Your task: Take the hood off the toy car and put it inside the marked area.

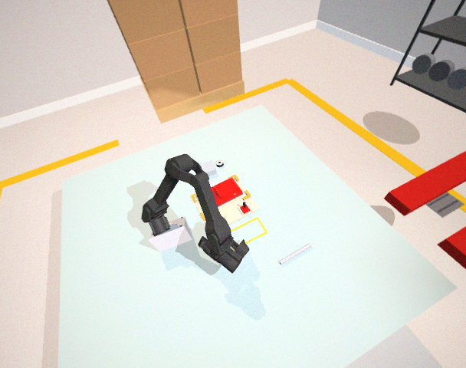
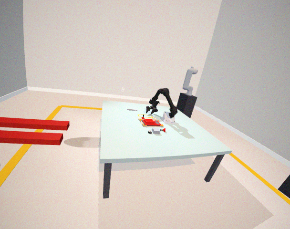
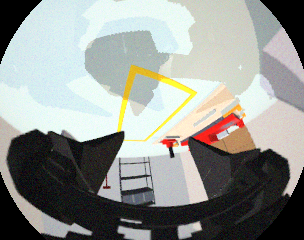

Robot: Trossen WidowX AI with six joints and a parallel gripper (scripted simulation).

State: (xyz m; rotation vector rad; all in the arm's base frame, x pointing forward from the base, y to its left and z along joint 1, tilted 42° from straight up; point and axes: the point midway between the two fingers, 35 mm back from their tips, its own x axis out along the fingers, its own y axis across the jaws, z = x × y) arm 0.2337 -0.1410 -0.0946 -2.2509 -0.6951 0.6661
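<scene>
The toy car, with a pale base plate (image 1: 231, 214) and orange corner pieces, lies beside the arm. Its raised red bodywork (image 1: 230, 188) (image 2: 147, 120) (image 3: 208, 136), which includes the hood, sits on it; I cannot tell exactly where the hood ends. A small red part with a black post (image 1: 244, 208) (image 3: 171, 149) stands near the plate's end. The marked area, a yellow outline (image 1: 257, 237) (image 3: 126, 100), is on the table next to the car, partly hidden by the arm in the top view. My gripper (image 2: 149, 113) (image 3: 158, 138) is open and empty, raised above the table near the marked area.
A grey-white block (image 1: 210, 169) (image 2: 156, 130) and a small wheel (image 1: 219, 162) (image 2: 149, 131) lie on the car's far side from the marked area. A red-ended piece (image 2: 164, 130) is beside the block. A thin pale bar (image 1: 295, 254) (image 2: 132, 109) lies beyond the marked area.
</scene>
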